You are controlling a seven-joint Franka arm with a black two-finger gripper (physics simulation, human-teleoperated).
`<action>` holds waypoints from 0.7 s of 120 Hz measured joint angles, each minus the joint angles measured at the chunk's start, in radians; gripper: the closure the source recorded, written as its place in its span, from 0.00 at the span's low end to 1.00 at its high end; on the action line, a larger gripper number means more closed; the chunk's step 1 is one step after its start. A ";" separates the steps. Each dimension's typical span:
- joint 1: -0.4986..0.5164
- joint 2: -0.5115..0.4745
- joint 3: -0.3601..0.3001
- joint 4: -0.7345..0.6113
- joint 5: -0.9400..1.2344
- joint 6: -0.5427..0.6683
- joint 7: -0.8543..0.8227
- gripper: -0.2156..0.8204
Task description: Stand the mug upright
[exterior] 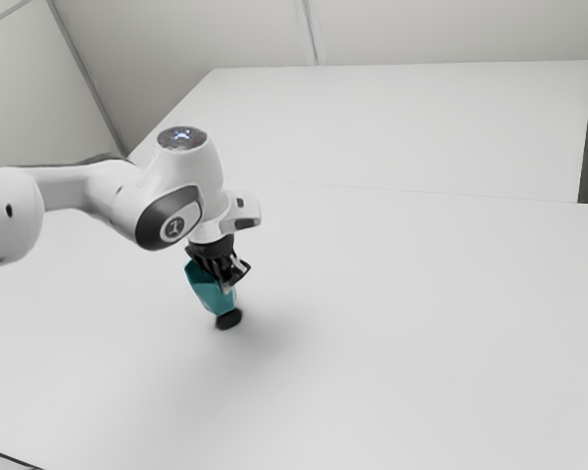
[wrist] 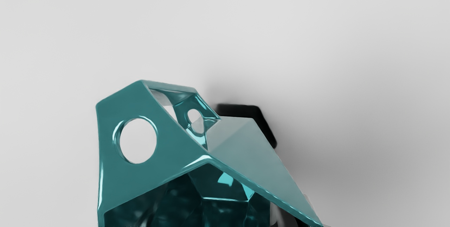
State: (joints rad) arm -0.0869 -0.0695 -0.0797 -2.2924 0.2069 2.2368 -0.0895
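Over the white table (exterior: 421, 323), teal mug (exterior: 210, 289) tilted beneath and against the black gripper (exterior: 221, 266), cannot tell whether clamped or apart, dark patch (exterior: 229, 318) by the mug's lower end, round emblem (exterior: 173, 229) on the arm (exterior: 98, 186), small lit blue symbol (exterior: 181, 135) above, too small to read.

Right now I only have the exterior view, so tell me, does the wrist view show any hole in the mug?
Observer: Yes. In the wrist view, a round hole goes through a flat teal face of the mug, and the pale tabletop shows through it.

Operator: Okay, and is that the only hole, or is there another one?

Observer: There is another: a smaller hole sits in a teal face beyond the edge of the first one.
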 joint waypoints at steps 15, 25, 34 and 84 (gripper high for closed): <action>-0.002 -0.001 -0.002 -0.025 0.000 0.051 -0.040 0.97; -0.004 -0.001 -0.003 -0.033 -0.004 0.075 -0.063 0.97; -0.005 0.002 -0.003 -0.042 -0.007 0.090 -0.081 0.97; -0.004 0.003 -0.003 -0.051 -0.047 0.118 -0.142 0.74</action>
State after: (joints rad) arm -0.0906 -0.0662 -0.0825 -2.3432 0.1602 2.3544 -0.2311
